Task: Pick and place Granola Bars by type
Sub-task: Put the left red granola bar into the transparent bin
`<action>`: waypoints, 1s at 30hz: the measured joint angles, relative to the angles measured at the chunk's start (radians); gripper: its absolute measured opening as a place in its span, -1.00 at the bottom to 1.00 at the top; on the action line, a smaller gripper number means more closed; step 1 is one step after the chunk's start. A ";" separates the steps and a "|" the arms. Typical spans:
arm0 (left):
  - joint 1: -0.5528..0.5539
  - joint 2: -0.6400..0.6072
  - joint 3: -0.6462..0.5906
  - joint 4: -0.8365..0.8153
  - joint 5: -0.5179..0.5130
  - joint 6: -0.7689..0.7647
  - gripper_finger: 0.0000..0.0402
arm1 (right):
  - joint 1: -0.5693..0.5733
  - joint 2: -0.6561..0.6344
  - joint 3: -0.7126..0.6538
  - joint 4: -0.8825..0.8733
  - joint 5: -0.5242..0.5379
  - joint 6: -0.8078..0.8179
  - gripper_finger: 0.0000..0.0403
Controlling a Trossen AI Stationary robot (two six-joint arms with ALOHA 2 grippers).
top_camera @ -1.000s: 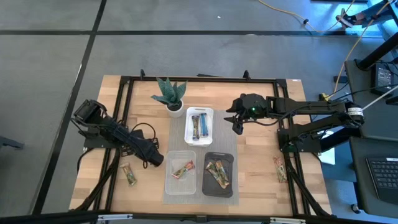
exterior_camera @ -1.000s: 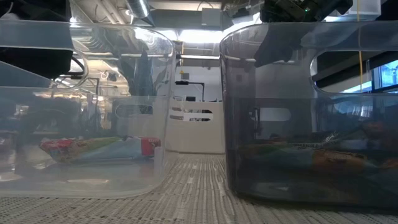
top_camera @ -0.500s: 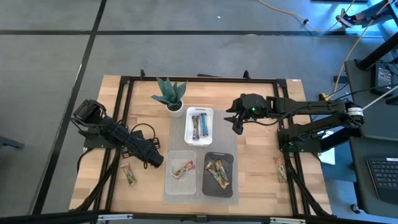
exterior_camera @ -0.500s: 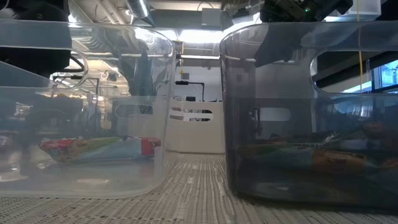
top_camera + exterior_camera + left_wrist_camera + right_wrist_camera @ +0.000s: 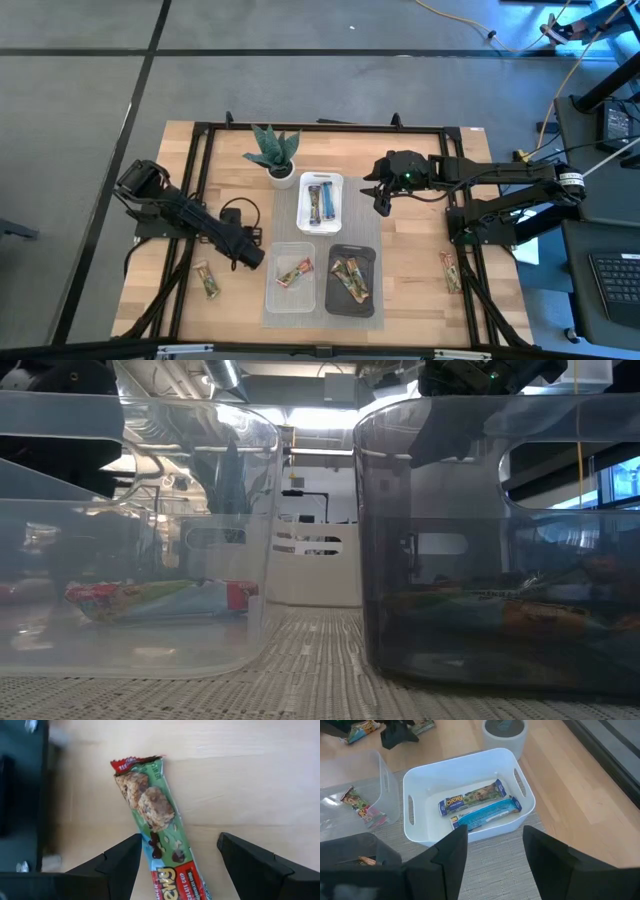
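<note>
I see 2 blue bars (image 5: 479, 806) in the white tray (image 5: 320, 179), 1 in the clear tray (image 5: 272, 297), my left gripper (image 5: 177, 855) open over a green-and-red bar (image 5: 153, 820) on the table (image 5: 415, 260), right gripper (image 5: 492, 845) open to the right of the white tray.

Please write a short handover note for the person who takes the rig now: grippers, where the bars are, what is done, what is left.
Left gripper: open, poised over a green-and-red wrapped granola bar on the bare wooden table.
Right gripper: open, empty, to the right of the white tray.
Done: two blue-wrapped bars in the white tray, one bar in the clear tray, bars in the black tray.
Left: that bar, another on the table's left side and a wrapped bar at the table's right edge.
</note>
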 joint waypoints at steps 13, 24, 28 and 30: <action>0.003 0.001 0.003 -0.005 -0.098 0.508 0.32 | 0.000 0.000 0.000 0.001 0.001 0.190 -0.03; -0.001 0.006 -0.002 -0.173 -0.005 0.030 0.32 | 0.000 0.000 0.000 0.021 0.001 0.261 -0.03; 0.000 0.006 -0.002 -0.173 -0.015 0.021 0.32 | 0.000 0.000 0.000 0.031 0.001 0.284 -0.03; -0.001 0.006 -0.001 -0.169 -0.017 0.022 0.32 | 0.000 0.000 0.000 0.031 0.001 0.287 -0.03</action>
